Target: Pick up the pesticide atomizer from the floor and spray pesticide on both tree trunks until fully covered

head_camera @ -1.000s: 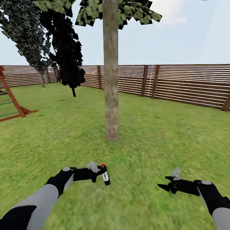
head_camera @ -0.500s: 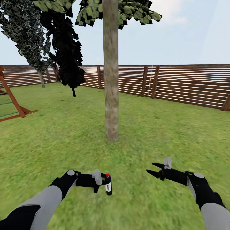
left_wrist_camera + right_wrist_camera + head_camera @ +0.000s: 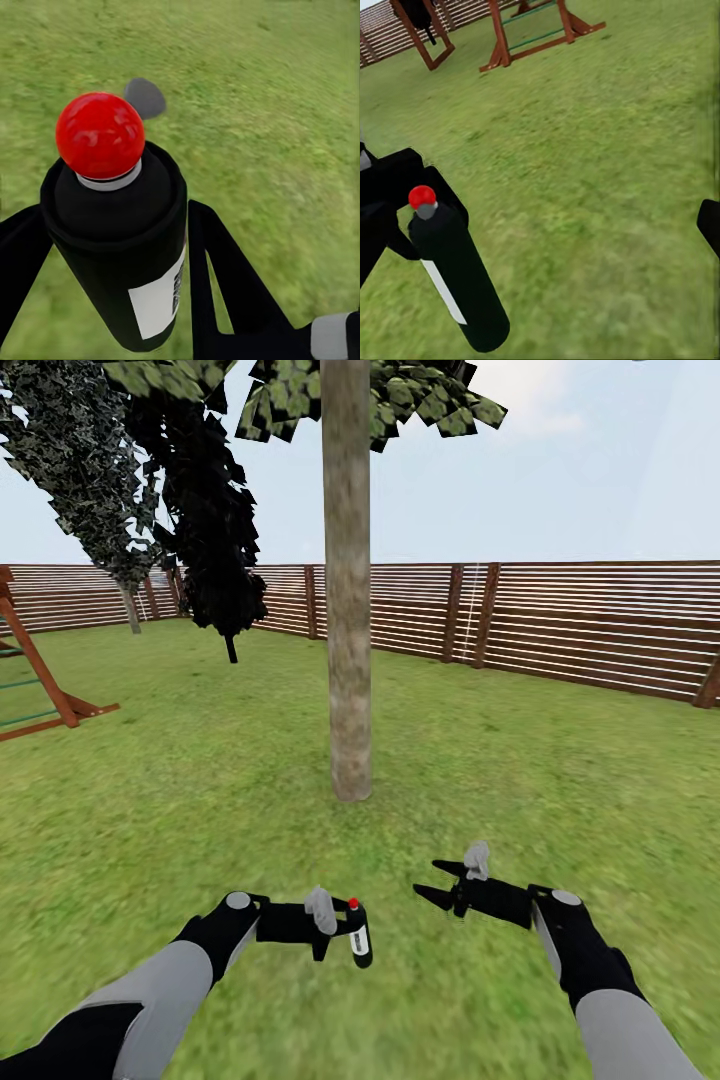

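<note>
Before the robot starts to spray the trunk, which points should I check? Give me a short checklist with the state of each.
1. Atomizer held in left gripper: ok.
2. Red button on top, atomizer upright: ok.
3. Tree trunk ahead and unobstructed: ok.
4. Nozzle aimed at trunk: cannot tell.
5. Right gripper open, apart from atomizer: ok.
6. Trunk within spray range: cannot tell.
</note>
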Tool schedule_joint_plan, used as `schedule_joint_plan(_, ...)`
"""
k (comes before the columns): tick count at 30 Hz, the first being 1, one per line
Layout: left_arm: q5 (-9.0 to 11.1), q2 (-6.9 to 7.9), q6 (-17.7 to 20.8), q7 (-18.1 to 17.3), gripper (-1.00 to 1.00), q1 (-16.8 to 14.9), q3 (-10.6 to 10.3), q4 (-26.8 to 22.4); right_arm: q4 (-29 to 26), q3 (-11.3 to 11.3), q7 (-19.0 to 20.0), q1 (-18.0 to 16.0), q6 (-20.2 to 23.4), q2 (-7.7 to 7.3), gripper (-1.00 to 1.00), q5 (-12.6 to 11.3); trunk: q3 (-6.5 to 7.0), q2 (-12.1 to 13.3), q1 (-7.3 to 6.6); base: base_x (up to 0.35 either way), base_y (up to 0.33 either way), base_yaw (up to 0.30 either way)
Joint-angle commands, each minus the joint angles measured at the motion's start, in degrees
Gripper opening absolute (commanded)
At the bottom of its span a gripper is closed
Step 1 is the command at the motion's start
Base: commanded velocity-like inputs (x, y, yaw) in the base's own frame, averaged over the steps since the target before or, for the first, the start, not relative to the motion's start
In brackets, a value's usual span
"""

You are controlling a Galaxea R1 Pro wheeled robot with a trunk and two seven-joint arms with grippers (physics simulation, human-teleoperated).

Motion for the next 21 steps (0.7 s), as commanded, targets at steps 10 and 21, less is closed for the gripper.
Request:
schedule_joint_plan(10, -0.1, -0.07, 0.2, 0.1, -1.00, 0.0, 4.6, 0.0, -1.1, 6.3, -13.5, -2.2, 2.8, 3.57, 1.00, 0.3, 0.00, 0.0, 0.00, 0.000, 0.000, 0.000)
schedule_joint_plan(21, -0.1, -0.16, 0.2, 0.2, -1.00, 0.0, 4.8, 0.0, -3.0, 13.2, -15.5, -4.2, 5.6, 6.28, 1.00, -0.1, 0.00, 0.0, 0.00, 0.000, 0.000, 0.000)
